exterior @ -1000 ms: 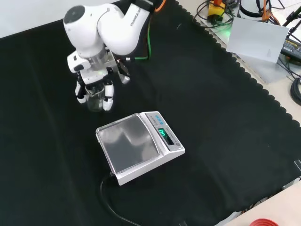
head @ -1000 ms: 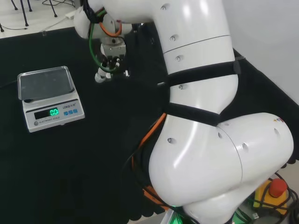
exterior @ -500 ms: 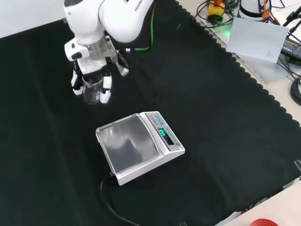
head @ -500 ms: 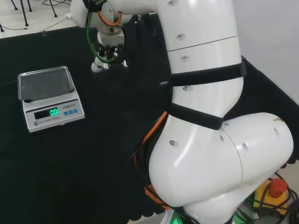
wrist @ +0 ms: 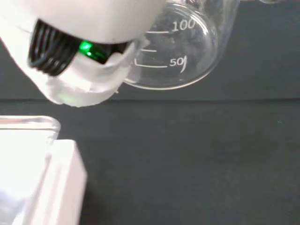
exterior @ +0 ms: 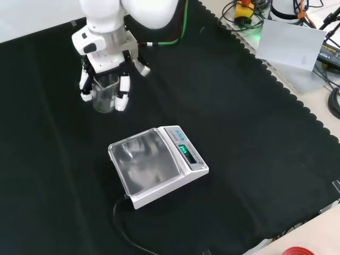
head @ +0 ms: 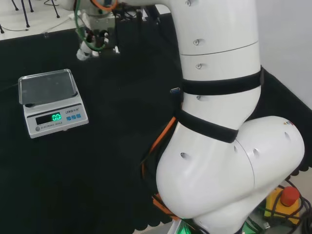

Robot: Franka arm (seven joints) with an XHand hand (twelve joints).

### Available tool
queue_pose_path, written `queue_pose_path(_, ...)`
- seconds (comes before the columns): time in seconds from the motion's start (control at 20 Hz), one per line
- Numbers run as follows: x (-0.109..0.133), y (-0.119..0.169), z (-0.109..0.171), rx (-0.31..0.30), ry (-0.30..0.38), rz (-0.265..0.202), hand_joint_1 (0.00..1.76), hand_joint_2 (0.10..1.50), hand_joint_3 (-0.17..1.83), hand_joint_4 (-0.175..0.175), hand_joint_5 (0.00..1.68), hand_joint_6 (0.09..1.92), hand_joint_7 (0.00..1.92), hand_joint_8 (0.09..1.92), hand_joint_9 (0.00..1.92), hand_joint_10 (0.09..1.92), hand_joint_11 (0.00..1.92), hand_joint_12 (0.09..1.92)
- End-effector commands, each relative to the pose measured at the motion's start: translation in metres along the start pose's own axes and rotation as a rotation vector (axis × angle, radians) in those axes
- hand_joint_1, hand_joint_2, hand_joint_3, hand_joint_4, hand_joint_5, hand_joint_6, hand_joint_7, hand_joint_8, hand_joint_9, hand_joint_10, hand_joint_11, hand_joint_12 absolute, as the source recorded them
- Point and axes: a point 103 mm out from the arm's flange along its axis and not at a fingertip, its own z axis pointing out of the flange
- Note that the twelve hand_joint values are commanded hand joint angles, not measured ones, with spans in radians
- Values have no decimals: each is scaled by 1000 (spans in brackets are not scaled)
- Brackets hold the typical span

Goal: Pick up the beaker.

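Well clear of scale (exterior: 158, 164): beaker (exterior: 105, 93).

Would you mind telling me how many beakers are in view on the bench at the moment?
1. The clear beaker is in the hand, whose fingers are curled round it, above and left of the scale in the front view. Clear ware is hard to spot, so another could go unnoticed.

Head camera looking from behind, above arm base, over white links. Front camera facing down from opposite bench side. Wrist camera looking close past palm. All sharing scale (head: 51, 105) (exterior: 156, 164) (wrist: 37, 178), black cloth (exterior: 255, 138).
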Motion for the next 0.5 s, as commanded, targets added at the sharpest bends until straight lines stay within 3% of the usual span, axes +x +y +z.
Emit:
queue_pose_path(0.05, 63, 3, -2, 18, -10, -118, 1309, 790, 377, -175, 1273, 551, 1317, 524, 1562, 179, 1505, 662)
queue_pose_path(0.5, 126, -7, 27, 80, -15, -227, 1308, 800, 358, -175, 1273, 547, 1317, 519, 1567, 174, 1517, 664)
